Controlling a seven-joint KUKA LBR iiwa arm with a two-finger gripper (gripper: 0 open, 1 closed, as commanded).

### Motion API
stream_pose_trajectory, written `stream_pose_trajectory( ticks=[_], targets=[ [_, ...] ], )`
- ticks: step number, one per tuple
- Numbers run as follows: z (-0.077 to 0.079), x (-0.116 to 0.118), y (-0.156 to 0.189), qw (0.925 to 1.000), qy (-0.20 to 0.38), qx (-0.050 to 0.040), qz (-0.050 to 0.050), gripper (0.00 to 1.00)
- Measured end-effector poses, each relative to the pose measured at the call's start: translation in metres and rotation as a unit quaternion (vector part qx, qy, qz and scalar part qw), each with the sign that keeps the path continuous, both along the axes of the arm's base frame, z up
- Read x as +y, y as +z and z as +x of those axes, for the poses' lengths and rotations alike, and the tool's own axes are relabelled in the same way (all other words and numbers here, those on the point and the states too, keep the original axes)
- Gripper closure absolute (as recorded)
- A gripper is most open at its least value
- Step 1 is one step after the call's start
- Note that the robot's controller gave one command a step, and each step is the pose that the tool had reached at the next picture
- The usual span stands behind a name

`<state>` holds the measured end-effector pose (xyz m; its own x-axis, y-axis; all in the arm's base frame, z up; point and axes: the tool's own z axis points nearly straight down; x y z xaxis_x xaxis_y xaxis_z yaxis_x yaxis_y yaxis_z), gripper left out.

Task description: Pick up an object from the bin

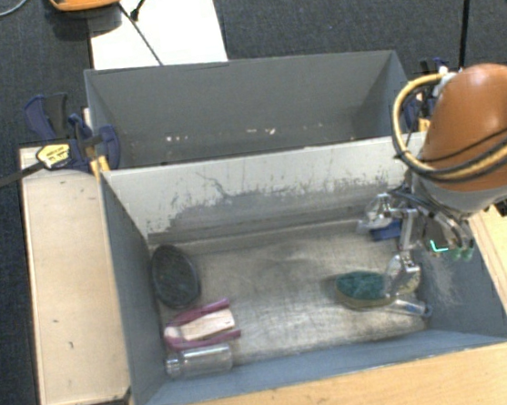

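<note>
Bottle of clear plastic (200,361) lies nearest, front-left in the grey metal bin (262,196), a pink-and-white packet (200,325) just behind. Farther in, right of centre, a flat dark-teal oval pad (360,289) lies long axis left-right, the pincer (409,286) at its right end, spread impossible to tell. Closing across its short width should hold best.

disc (173,276) left | packet (200,323) before it | jar (200,361) before packet | dish (362,289) right, beside pincer (407,290)
</note>
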<state>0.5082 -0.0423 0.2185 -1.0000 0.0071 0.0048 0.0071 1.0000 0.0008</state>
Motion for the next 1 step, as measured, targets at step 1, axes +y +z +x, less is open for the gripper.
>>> stream_pose_trajectory(
  ticks=[1],
  targets=[
    [0.0162,-0.0169,-0.1455,0.9999,-0.016,-0.0049,0.0,0.0]
  ],
)
